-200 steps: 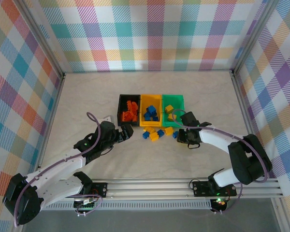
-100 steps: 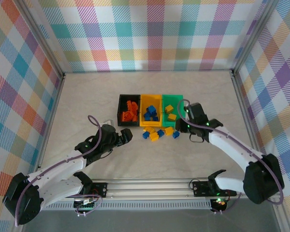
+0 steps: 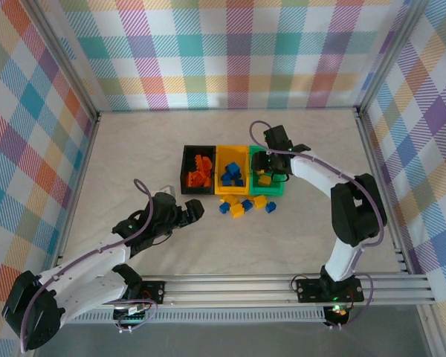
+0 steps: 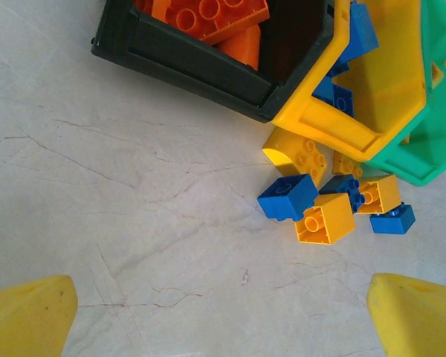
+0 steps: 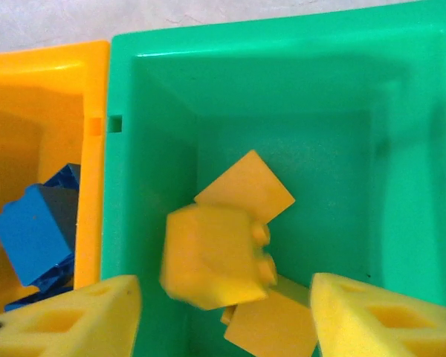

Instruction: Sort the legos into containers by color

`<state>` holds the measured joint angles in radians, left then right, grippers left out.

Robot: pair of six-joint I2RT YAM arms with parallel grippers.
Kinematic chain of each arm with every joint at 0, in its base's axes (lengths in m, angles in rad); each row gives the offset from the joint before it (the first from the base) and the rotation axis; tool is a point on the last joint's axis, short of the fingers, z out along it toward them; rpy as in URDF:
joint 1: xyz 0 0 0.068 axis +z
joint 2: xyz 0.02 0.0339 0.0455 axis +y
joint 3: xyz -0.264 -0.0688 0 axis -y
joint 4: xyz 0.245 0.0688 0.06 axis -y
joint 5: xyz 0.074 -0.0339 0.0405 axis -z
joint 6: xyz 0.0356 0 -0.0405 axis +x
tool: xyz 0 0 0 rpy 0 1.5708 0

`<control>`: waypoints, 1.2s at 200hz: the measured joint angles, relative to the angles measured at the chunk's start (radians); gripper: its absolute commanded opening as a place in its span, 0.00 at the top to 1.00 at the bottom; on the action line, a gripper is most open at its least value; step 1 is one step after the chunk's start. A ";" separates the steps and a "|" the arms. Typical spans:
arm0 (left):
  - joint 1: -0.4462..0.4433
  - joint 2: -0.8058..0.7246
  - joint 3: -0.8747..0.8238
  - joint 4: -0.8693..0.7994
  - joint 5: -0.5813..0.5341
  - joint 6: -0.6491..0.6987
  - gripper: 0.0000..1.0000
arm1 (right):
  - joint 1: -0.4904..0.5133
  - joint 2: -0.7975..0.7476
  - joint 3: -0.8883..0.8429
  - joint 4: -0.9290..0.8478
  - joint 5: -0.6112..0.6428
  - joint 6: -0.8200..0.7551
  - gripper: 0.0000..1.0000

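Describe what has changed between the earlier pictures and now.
The right arm moved from the loose bricks in front of the bins to above the green bin. Its jaws opened and let go a yellow brick, which is blurred, dropping into that bin. The left arm, jaws open, and the bins stayed put.

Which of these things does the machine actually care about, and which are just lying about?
Part of the job:
orange-red studded plastic bricks in the black plastic bin
blue studded bricks in the yellow-orange plastic bin
yellow studded bricks in the green plastic bin
loose blue and yellow bricks outside the bins

Just lying about:
pastel plaid cloth walls
silver metal frame rails
pale marbled tabletop
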<state>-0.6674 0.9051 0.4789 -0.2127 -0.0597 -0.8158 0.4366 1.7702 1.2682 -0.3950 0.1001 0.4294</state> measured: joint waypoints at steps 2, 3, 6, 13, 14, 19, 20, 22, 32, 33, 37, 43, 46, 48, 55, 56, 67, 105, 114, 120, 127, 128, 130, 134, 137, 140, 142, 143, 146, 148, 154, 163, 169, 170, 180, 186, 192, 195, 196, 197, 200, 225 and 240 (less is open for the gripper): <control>0.000 -0.001 0.000 0.000 0.000 0.000 0.00 | -0.001 0.000 0.000 0.000 0.000 -0.001 0.29; 0.000 -0.002 0.000 0.000 0.000 0.000 0.00 | -0.001 0.000 0.000 -0.001 -0.001 0.001 0.29; 0.000 -0.003 0.000 0.000 0.000 0.000 0.00 | -0.001 -0.003 0.000 0.000 -0.003 0.001 0.29; 0.000 -0.005 0.000 0.000 0.002 0.000 0.00 | -0.001 -0.009 0.000 0.002 -0.007 0.000 0.29; 0.000 -0.006 0.000 0.000 0.003 0.000 0.00 | -0.001 -0.010 0.000 0.002 -0.007 0.000 0.29; 0.000 -0.006 0.000 0.000 0.004 0.000 0.00 | -0.001 -0.020 -0.003 0.005 -0.010 0.000 0.28; 0.000 -0.006 0.000 -0.001 0.004 0.000 0.00 | -0.001 -0.022 -0.005 0.006 -0.011 0.000 0.29; 0.000 -0.006 0.000 -0.001 0.005 0.000 0.00 | -0.001 -0.027 -0.008 0.009 -0.013 -0.001 0.29; 0.000 -0.007 0.000 -0.005 0.008 0.000 0.00 | 0.000 -0.071 -0.037 0.021 -0.019 0.000 0.28; 0.000 -0.007 0.000 -0.005 0.008 0.000 0.00 | 0.001 -0.079 -0.043 0.024 -0.019 0.000 0.28; 0.000 -0.008 0.000 -0.006 0.008 0.000 0.00 | 0.002 -0.100 -0.060 0.027 -0.023 0.000 0.28; 0.000 -0.009 0.000 -0.007 0.008 0.000 0.00 | 0.005 -0.145 -0.095 0.037 -0.028 0.000 0.28; 0.000 -0.009 0.000 -0.007 0.009 0.000 0.00 | 0.006 -0.169 -0.113 0.040 -0.029 0.001 0.28; 0.000 -0.010 0.000 -0.007 0.009 0.000 0.00 | 0.007 -0.185 -0.127 0.045 -0.031 0.002 0.28; 0.000 -0.013 0.000 -0.007 0.010 0.000 0.00 | 0.013 -0.246 -0.180 0.060 -0.037 0.004 0.28; 0.000 -0.013 0.000 -0.007 0.011 0.000 0.00 | 0.014 -0.252 -0.185 0.061 -0.038 0.005 0.28; 0.000 -0.016 0.000 -0.008 0.011 0.000 0.00 | 0.027 -0.349 -0.276 0.080 -0.048 0.011 0.28; 0.000 -0.020 0.000 -0.019 0.010 0.001 0.00 | 0.067 -0.490 -0.533 0.114 -0.080 0.034 0.30; 0.000 -0.020 0.000 -0.021 0.010 0.001 0.00 | 0.067 -0.491 -0.576 0.118 -0.084 0.035 0.30; 0.000 -0.020 0.000 -0.022 0.009 0.001 0.00 | 0.067 -0.490 -0.600 0.118 -0.084 0.035 0.30; 0.000 -0.020 0.000 -0.022 0.007 0.001 0.00 | 0.067 -0.490 -0.620 0.118 -0.085 0.034 0.30; 0.000 -0.020 0.000 -0.022 0.007 0.001 0.00 | 0.067 -0.490 -0.621 0.118 -0.085 0.034 0.30; 0.000 -0.020 0.000 -0.022 0.006 0.001 0.00 | 0.067 -0.489 -0.626 0.118 -0.085 0.034 0.30; 0.000 -0.020 0.000 -0.022 0.006 0.001 0.00 | 0.067 -0.487 -0.632 0.118 -0.086 0.034 0.30; 0.000 -0.020 0.000 -0.022 0.006 0.001 0.00 | 0.067 -0.486 -0.635 0.119 -0.086 0.034 0.30; 0.000 -0.020 0.000 -0.022 0.006 0.001 0.00 | 0.067 -0.481 -0.637 0.119 -0.086 0.033 0.30; 0.000 -0.020 0.000 -0.022 0.006 0.001 0.00 | 0.067 -0.479 -0.637 0.119 -0.086 0.033 0.30; 0.000 -0.020 0.000 -0.022 0.006 0.001 0.00 | 0.067 -0.477 -0.637 0.120 -0.086 0.033 0.30; 0.000 -0.020 0.000 -0.022 0.006 0.001 0.00 | 0.067 -0.471 -0.637 0.122 -0.085 0.032 0.30; 0.000 -0.020 0.000 -0.022 0.006 0.001 0.00 | 0.067 -0.468 -0.637 0.125 -0.086 0.032 0.30; 0.000 -0.020 0.000 -0.022 0.006 0.001 0.00 | 0.067 -0.454 -0.637 0.134 -0.085 0.029 0.31; 0.000 -0.020 0.000 -0.022 0.006 0.001 0.00 | 0.067 -0.430 -0.637 0.149 -0.083 0.026 0.33; 0.000 -0.020 0.000 -0.022 0.006 0.001 0.00 | 0.067 -0.413 -0.637 0.157 -0.082 0.023 0.34; 0.000 -0.020 0.000 -0.022 0.006 0.001 0.00 | 0.067 -0.408 -0.637 0.159 -0.082 0.023 0.35; 0.000 -0.020 0.000 -0.022 0.005 0.001 0.00 | 0.067 -0.379 -0.636 0.171 -0.079 0.016 0.36; 0.000 -0.020 0.000 -0.022 0.003 0.001 0.00 | 0.067 -0.362 -0.636 0.176 -0.075 0.012 0.36; 0.000 -0.019 0.000 -0.022 0.002 0.001 0.00 | 0.067 -0.345 -0.633 0.180 -0.071 0.006 0.36; 0.000 -0.019 0.000 -0.022 0.002 0.001 0.00 | 0.067 -0.338 -0.631 0.181 -0.069 0.005 0.37; 0.000 -0.019 0.000 -0.022 0.002 0.000 0.00 | 0.067 -0.336 -0.631 0.181 -0.067 0.003 0.37; 0.000 -0.019 0.000 -0.022 0.001 0.001 0.00 | 0.067 -0.332 -0.629 0.182 -0.064 0.003 0.37; 0.000 -0.019 0.000 -0.022 -0.001 0.001 0.00 | 0.067 -0.326 -0.625 0.182 -0.060 0.001 0.37; 0.000 -0.015 0.000 -0.022 -0.002 0.000 0.00 | 0.067 -0.295 -0.601 0.193 -0.043 -0.020 0.38; 0.000 -0.013 0.000 -0.022 -0.002 0.000 0.00 | 0.067 -0.283 -0.593 0.197 -0.036 -0.034 0.38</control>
<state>-0.6674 0.8925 0.4789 -0.2348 -0.0620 -0.8154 0.5037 1.4872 0.6754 -0.1982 0.0639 0.3954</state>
